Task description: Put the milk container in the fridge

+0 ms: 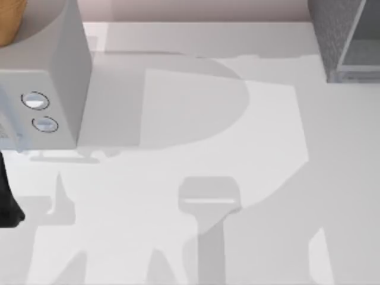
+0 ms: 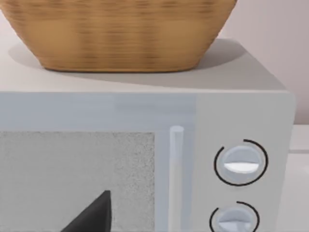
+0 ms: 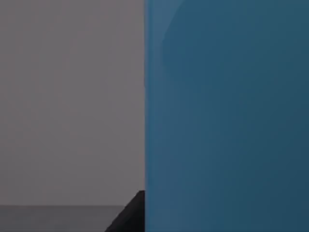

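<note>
left arm [image 1: 9, 202] sits at the table's left edge, its claw's dark fingertip [image 2: 94, 215] showing.

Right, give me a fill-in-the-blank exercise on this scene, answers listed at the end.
1. The wicker basket sits on top of the ____.
2. The microwave stands at the top view's ____ side of the table.
3. The microwave front carries ____ round knobs.
4. The milk container close before the right wrist camera shows a ____ face.

Answers: microwave; left; two; blue
</note>
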Controlling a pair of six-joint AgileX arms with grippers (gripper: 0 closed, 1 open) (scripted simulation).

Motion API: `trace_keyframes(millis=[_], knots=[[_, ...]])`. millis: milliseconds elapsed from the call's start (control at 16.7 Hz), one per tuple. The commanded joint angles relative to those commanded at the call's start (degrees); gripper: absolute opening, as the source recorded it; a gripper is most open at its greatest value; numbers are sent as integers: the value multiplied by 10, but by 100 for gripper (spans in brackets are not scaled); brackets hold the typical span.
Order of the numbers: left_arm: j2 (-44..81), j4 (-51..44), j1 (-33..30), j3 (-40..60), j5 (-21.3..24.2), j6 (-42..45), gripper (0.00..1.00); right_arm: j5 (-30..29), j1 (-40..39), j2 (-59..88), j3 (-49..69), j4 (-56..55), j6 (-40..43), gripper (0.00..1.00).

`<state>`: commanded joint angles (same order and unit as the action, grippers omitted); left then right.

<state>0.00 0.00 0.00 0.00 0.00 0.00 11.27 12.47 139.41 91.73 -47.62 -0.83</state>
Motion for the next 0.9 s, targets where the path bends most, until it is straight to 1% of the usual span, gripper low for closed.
trace_keyframes(millis=[240,900], knots=[[0,0,0,0,0,0,100,-1,-1,1,4,3,0,0],[0,0,0,0,0,0,100,-1,-1,1,4,3,0,83]])
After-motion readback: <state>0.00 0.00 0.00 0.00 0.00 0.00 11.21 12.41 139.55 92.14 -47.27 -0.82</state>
